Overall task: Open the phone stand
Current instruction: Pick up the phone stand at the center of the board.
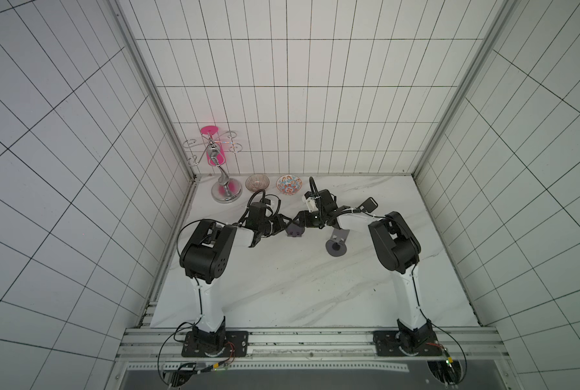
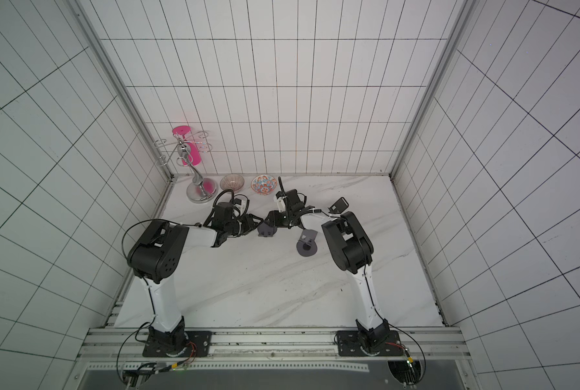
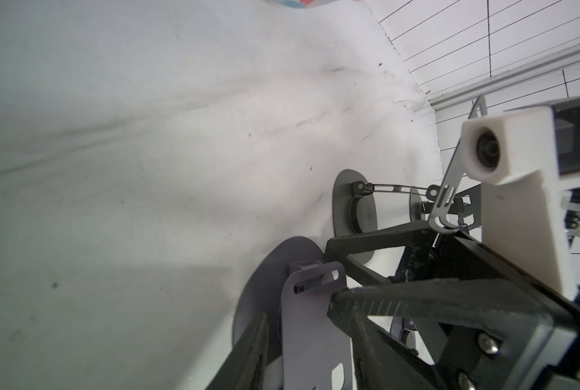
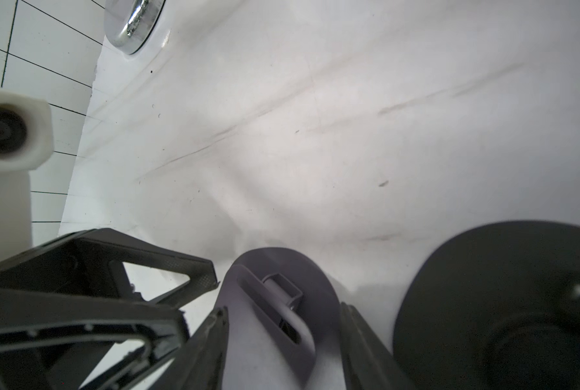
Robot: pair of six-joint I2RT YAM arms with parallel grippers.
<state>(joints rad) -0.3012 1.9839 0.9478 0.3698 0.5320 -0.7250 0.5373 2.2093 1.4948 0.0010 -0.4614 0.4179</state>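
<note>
A lilac-grey phone stand (image 1: pixel 295 231) (image 2: pixel 267 231) rests on the marble table between my two arms, which meet from either side. In the left wrist view its slotted plate (image 3: pixel 310 324) sits folded close over its round base, and my left gripper (image 3: pixel 298 310) is closing around it. The right wrist view shows the stand's base and hinge bar (image 4: pixel 282 297), with my right gripper (image 4: pixel 285 310) still open, a finger beside each edge. In both top views the left gripper (image 1: pixel 286 225) and right gripper (image 1: pixel 301 223) are at the stand's opposite ends.
A dark grey stand (image 1: pixel 336 243) (image 4: pixel 501 304) stands opened just right of the lilac-grey one. A black stand (image 1: pixel 369 203) is behind the right arm. Two bowls (image 1: pixel 257 182) (image 1: pixel 289 185) and a chrome rack (image 1: pixel 226 192) with a pink cylinder line the back wall.
</note>
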